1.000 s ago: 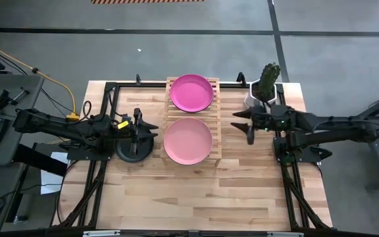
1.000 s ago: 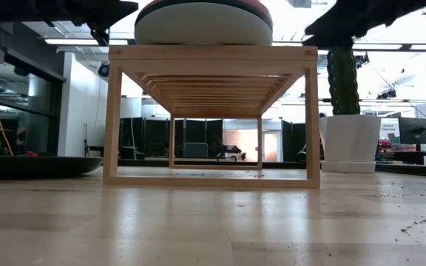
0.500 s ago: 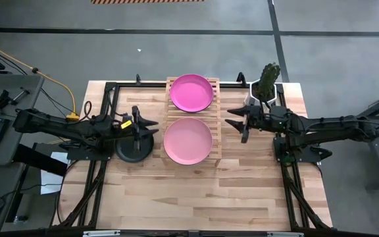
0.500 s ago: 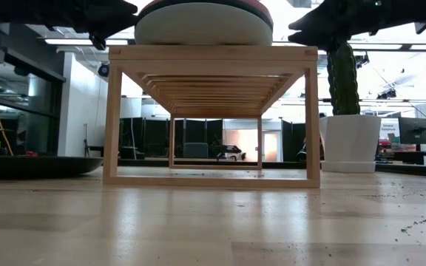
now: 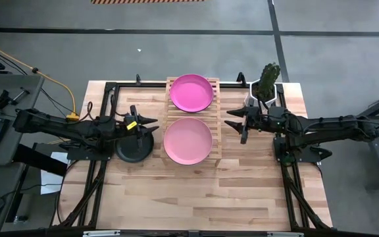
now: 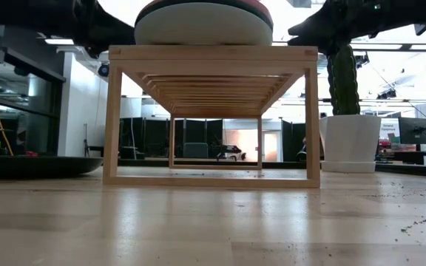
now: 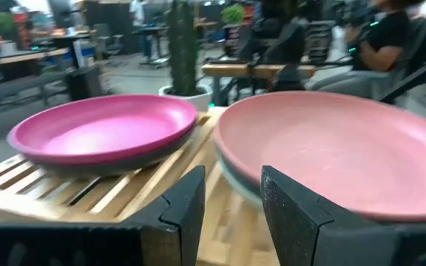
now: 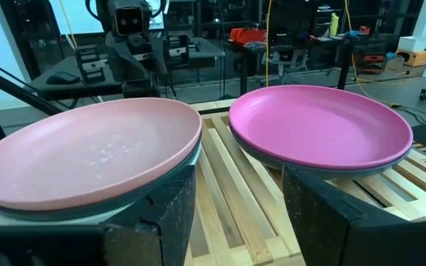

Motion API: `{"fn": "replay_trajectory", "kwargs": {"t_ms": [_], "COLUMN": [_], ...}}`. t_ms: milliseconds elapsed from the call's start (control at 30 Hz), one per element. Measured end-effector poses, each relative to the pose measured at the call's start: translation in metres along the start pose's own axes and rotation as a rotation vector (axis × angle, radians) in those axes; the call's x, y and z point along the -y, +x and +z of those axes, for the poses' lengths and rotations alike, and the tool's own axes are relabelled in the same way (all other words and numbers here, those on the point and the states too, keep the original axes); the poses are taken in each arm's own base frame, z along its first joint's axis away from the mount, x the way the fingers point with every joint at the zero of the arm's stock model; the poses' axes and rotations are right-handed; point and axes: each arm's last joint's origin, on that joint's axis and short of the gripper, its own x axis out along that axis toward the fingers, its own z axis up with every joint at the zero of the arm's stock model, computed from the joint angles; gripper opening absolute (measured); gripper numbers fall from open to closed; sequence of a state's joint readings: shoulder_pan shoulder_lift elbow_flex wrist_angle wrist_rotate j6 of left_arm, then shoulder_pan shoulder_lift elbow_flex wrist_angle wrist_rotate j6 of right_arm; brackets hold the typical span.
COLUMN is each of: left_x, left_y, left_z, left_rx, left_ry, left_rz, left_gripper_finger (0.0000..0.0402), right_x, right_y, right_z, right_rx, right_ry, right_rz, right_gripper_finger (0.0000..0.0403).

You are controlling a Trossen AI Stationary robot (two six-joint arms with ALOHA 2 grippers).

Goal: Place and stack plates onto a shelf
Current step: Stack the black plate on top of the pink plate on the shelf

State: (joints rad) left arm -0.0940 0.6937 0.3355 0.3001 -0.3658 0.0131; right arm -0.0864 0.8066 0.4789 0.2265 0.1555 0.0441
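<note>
The slatted wooden shelf [image 5: 216, 117] [image 6: 213, 53] carries two stacks. A magenta plate [image 5: 191, 92] [image 8: 320, 125] lies on a dark plate at the far end. A salmon plate [image 5: 187, 139] [image 7: 331, 151] lies on a paler plate [image 6: 203, 28] at the near end. A black plate [image 5: 131, 151] [image 6: 28, 165] rests flat on the table left of the shelf. My left gripper [image 5: 154, 125] [image 7: 231, 203] is open, above that plate's far part, pointing at the shelf. My right gripper [image 5: 233, 125] [image 8: 239, 199] is open, right of the shelf, facing it.
A cactus in a white pot [image 5: 262, 89] [image 6: 352, 140] stands at the table's far right, just behind the right arm. Black frame rails [image 5: 104, 164] run along both sides of the tabletop. Bare wood lies toward the near edge [image 5: 196, 197]. A person sits in the room beyond [image 7: 390, 37].
My right gripper has moved a little toward the shelf, staying open. My left arm has shifted slightly and shows lower in the low view. The plates have not moved.
</note>
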Motion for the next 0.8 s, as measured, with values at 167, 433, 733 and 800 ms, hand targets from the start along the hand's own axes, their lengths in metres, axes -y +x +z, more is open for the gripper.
{"fn": "replay_trajectory", "kwargs": {"t_ms": [167, 433, 733, 800], "left_x": [-0.002, -0.027, -0.049, -0.05], "left_y": [0.0, -0.001, 0.006, 0.009], "left_z": [-0.006, -0.038, -0.075, -0.08], "left_rx": [-0.056, -0.404, -0.746, -0.785], "left_ry": [0.02, -0.245, -0.465, -0.484], "left_rz": [0.057, 0.415, 0.499, 0.488], "left_gripper_finger": [0.0122, 0.0122, 0.0122, 0.0122], "right_x": [0.0, 0.0, 0.0, 0.0], "right_y": [0.0, 0.0, 0.0, 0.0], "right_z": [0.0, 0.0, 0.0, 0.0], "right_rx": [-0.005, -0.004, -0.002, -0.004], "right_ry": [0.024, 0.071, 0.061, 0.06], "right_rz": [0.001, 0.002, 0.002, 0.002], "right_gripper_finger": [0.0185, 0.0185, 0.0185, 0.0185]}}
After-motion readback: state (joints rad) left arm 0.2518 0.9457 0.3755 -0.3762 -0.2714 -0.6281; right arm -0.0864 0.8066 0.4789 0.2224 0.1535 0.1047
